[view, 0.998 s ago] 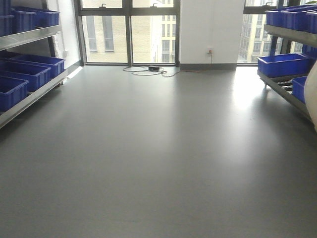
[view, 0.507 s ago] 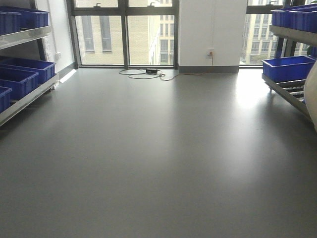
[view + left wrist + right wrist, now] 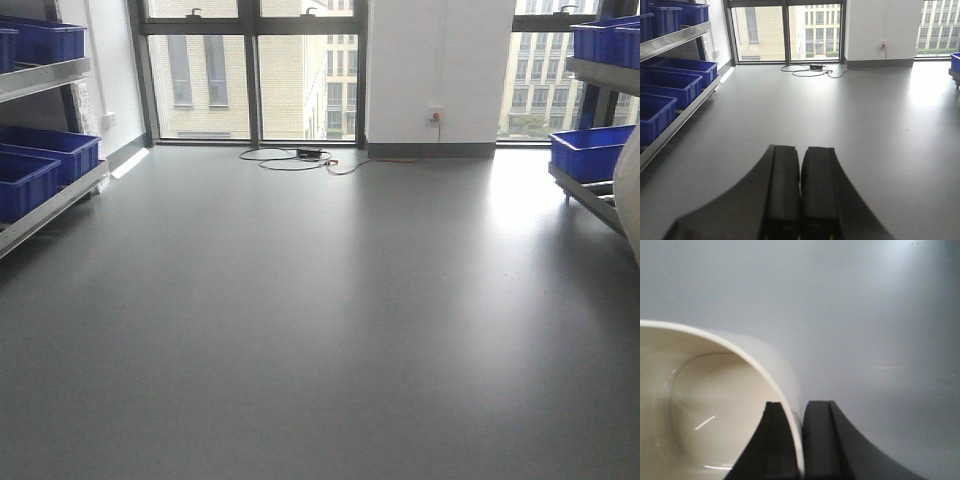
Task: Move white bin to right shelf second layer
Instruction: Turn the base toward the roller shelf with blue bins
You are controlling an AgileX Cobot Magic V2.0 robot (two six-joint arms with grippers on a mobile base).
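Blue crates (image 3: pixel 55 150), black cables (image 3: pixel 290 162), grey floor (image 3: pixel 320 320)

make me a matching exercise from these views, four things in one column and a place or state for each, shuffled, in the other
Things:
1. white bin
2. left hand
3. blue crates
4. cable

Place or state:
A. shut, nothing between its fingers
B. looped on the floor by the window
C. wall pinched by the right hand
D. sitting on racks at the sides of the room

Pairs: 1-C, 2-A, 3-D, 4-B
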